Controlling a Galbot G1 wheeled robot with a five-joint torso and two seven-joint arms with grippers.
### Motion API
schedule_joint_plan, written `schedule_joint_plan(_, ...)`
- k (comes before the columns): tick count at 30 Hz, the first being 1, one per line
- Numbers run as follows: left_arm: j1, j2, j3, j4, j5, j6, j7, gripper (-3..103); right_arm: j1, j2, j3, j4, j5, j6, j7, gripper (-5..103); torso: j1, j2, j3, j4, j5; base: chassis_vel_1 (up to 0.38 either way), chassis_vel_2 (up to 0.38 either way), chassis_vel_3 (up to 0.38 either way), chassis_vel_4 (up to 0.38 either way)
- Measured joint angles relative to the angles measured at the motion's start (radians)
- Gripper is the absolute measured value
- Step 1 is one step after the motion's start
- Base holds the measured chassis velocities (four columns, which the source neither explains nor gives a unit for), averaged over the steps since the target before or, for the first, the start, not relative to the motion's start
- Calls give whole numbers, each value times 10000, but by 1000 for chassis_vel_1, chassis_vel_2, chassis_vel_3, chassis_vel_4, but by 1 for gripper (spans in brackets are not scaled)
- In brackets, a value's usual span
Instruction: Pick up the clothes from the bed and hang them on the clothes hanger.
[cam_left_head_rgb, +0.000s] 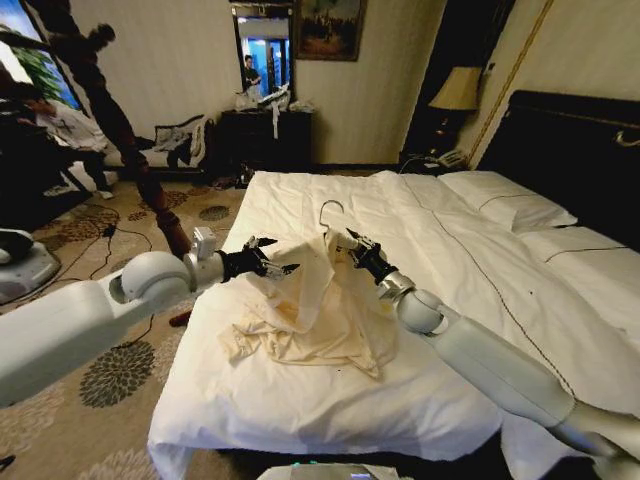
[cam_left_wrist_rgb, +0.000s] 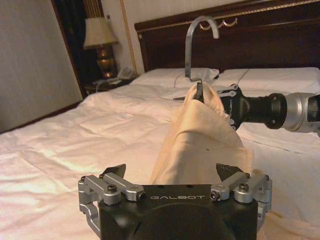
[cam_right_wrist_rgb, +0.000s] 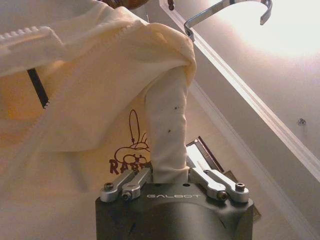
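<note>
A: What is carrying everything here?

B: A double bed (cam_left_head_rgb: 420, 300) with a white duvet crossed by thin dark stitched lines, white pillows (cam_left_head_rgb: 505, 200) sitting against a tall dark headboard (cam_left_head_rgb: 570, 150). A lamp (cam_left_head_rgb: 458, 90) is standing on the nightstand by the head corner, and a patterned carpet (cam_left_head_rgb: 110, 370) is running along the bed's left edge.

A: And the garment?

B: The cream shirt (cam_left_head_rgb: 310, 310) is lying bunched near the bed's foot edge, with its upper part rising off the duvet. The hanger's silver hook (cam_left_head_rgb: 330, 212) is sticking up out of the fabric at the top.

A: What are the tools doing?

B: The right tool (cam_left_head_rgb: 350, 245) is pinching a fold of the shirt right below the hook. The left tool (cam_left_head_rgb: 268, 262) is hovering just beside the shirt, its fingers spread and holding nothing.

A: Any writing?

B: "GALBOT" is showing on both tool bodies. On the shirt, a dark red rabbit drawing with letters starting "RAB" (cam_right_wrist_rgb: 127, 162) is peeking out; the rest is hidden.
</note>
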Motion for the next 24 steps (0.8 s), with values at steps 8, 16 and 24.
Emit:
schedule_joint_plan(8, -773, -458, 920, 179, -577, 534, -111, 100, 84, -49, -7, 67, -54, 19, -13, 18, 0, 0, 0, 6, 0, 0, 0, 0, 0)
schedule_joint_plan(16, -1356, -349, 1642, 32, -708, 853, -252, 74, 148, -9, -50, 52, -314, 135, -46, 18, 0, 0, 0, 9, 2, 0, 0, 0, 0)
schedule_joint_plan(24, -1306, -419, 1728, 116, -446, 681, -290, 46, 134, -73, -38, 104, -391, 200, -125, 18, 0, 0, 0, 7, 0, 0, 0, 0, 0)
